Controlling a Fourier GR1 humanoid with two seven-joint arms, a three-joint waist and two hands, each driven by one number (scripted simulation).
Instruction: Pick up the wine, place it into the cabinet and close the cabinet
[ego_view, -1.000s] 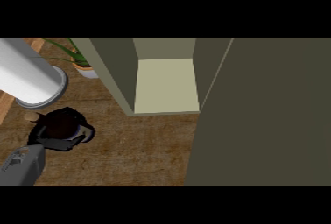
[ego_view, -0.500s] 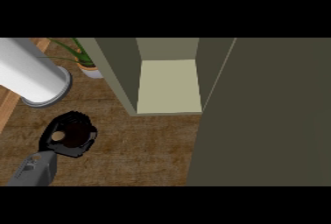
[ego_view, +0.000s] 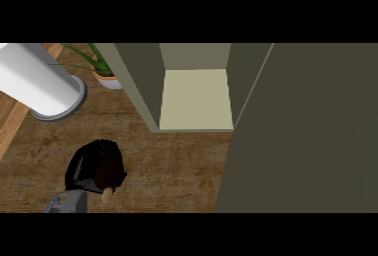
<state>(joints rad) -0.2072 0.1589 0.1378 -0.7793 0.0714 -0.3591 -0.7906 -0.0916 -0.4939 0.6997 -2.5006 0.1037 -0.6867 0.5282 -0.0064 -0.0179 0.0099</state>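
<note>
My left hand is at the lower left of the head view, above the brown wooden counter. Its fingers curl round the dark wine bottle, whose pale neck end sticks out toward the lower edge. The cabinet stands ahead and to the right of the hand, and its pale inner shelf is bare. The open cabinet door fills the right side of the view as a large dark panel. My right hand does not show.
A big white cylinder stands at the upper left on the counter. A small potted green plant sits beside the cabinet's left wall. The counter's lighter wooden edge runs along the far left.
My left hand with the bottle has drifted right and toward the lower edge, closer to the cabinet's opening. The bottle's pale neck end now shows below the hand.
</note>
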